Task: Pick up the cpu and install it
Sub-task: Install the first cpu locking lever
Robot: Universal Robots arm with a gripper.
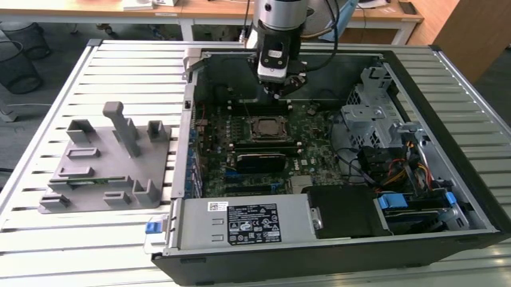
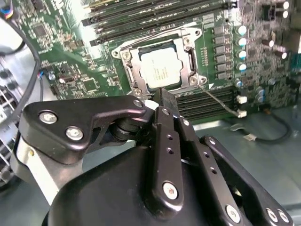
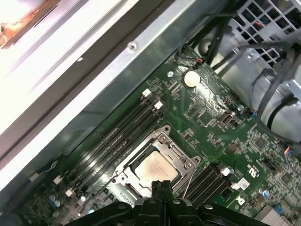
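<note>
**Exterior view, left to right.** At the exterior view's left, a grey plastic holder [image 1: 108, 161] with upright posts is standing on the slatted metal table [image 1: 48, 239], just beside the open computer case [image 1: 479, 197]. In the centre of the frame, the motherboard [image 1: 319, 140] is lying flat inside the case. The cpu [image 1: 266, 127] is sitting in the socket frame [image 1: 246, 127] on that board, with its silvery top facing up. The gripper [image 1: 279, 94] is hanging over the board, nearer the frame's upper edge than the socket and clear of the chip. A power supply [image 1: 248, 224] is occupying the lower centre, and a metal drive cage [image 1: 371, 110] is standing toward the exterior view's right.

**Wrist views.** In both wrist views the gripper [image 2: 162, 92] [image 3: 161, 184] is showing its black fingers [image 2: 163, 141] [image 3: 155, 195] drawn together, gripping nothing. The fingertips are hovering near one edge of the cpu [image 2: 161, 69] [image 3: 154, 168]. The socket frame [image 2: 128, 63] [image 3: 182, 159] is surrounding the chip, and memory slots [image 2: 155, 14] [image 3: 117, 132] are running alongside it.
</note>
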